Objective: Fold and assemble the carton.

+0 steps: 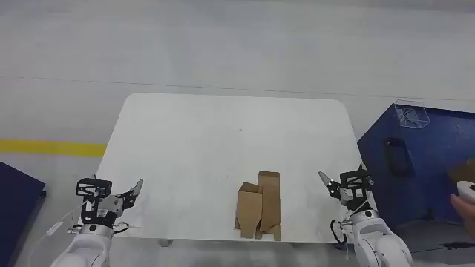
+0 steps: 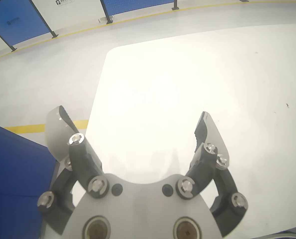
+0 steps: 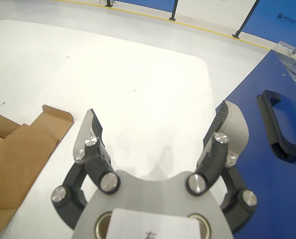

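Currently you have one carton [image 1: 260, 205]: flat brown cardboard with loose flaps, lying at the table's [image 1: 223, 141] near edge, right of centre. One table: white, smooth, with rounded corners, on a grey floor [image 1: 223, 44]. Two grippers: left gripper [image 2: 133, 114] at the near left corner, right gripper [image 3: 157, 108] at the near right corner. Both sets of jaws are spread wide and hold nothing.

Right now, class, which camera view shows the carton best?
The top view: the whole flattened carton lies on the table, near its front edge. The right wrist view catches part of the carton, cut off at the frame edge. The left wrist view looks across the table.
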You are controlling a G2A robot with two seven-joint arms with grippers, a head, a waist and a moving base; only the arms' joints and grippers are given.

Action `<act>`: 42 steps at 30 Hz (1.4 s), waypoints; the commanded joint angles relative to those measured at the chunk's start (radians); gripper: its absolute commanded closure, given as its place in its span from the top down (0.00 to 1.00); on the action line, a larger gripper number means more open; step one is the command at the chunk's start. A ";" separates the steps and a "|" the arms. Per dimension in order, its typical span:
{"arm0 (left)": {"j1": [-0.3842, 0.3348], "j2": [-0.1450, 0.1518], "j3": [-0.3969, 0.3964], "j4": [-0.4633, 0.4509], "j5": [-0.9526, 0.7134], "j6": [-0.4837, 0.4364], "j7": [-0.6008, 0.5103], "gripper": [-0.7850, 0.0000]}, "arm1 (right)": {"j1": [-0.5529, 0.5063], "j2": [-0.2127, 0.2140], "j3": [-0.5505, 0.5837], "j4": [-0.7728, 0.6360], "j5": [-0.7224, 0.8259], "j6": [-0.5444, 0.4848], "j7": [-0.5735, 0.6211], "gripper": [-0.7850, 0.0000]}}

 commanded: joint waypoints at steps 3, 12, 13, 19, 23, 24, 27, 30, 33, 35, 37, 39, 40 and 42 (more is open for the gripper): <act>0.000 0.000 0.000 0.000 0.000 0.000 0.000 1.00 | 0.000 0.000 0.000 0.000 0.000 0.000 0.000 1.00; 0.000 0.000 0.000 0.000 0.000 0.000 0.000 1.00 | 0.000 0.000 0.000 0.000 0.000 0.000 0.000 1.00; 0.000 0.000 0.000 0.000 0.000 0.000 0.000 1.00 | 0.000 0.000 0.000 0.000 0.000 0.000 0.000 1.00; 0.000 0.000 0.000 0.000 0.000 0.000 0.000 1.00 | 0.000 0.000 0.000 0.000 0.000 0.000 0.000 1.00; 0.000 0.000 0.000 0.000 0.000 0.000 0.000 1.00 | 0.000 0.000 0.000 0.000 0.000 0.000 0.000 1.00; 0.000 0.000 0.000 0.000 0.000 0.000 0.000 1.00 | 0.000 0.000 0.000 0.000 0.000 0.000 0.000 1.00; 0.000 0.000 0.000 0.000 0.000 0.000 0.000 1.00 | 0.000 0.000 0.000 0.000 0.000 0.000 0.000 1.00; 0.006 0.001 -0.006 -0.035 -0.010 -0.024 -0.024 1.00 | 0.000 0.000 0.000 0.000 0.000 0.000 0.000 1.00; 0.020 -0.003 0.002 -0.120 -0.274 -0.155 -0.144 1.00 | 0.000 0.000 0.000 0.000 0.000 0.000 0.000 1.00; 0.010 -0.003 0.006 -0.168 -0.488 -0.214 -0.312 1.00 | 0.000 0.000 0.000 0.000 0.000 0.000 0.000 1.00; -0.019 -0.003 0.018 -0.202 -0.726 -0.219 -0.515 1.00 | 0.000 0.000 0.000 0.000 0.000 0.000 0.000 1.00; -0.069 0.000 0.043 -0.215 -0.877 -0.192 -0.699 1.00 | 0.000 0.000 0.000 0.000 0.000 0.000 0.000 1.00; -0.099 0.000 0.066 -0.208 -0.951 -0.162 -0.771 1.00 | 0.000 0.000 0.000 0.000 0.000 0.000 0.000 1.00; -0.168 -0.001 0.118 -0.173 -1.027 -0.106 -0.881 1.00 | 0.000 0.000 0.000 0.000 0.000 0.000 0.000 1.00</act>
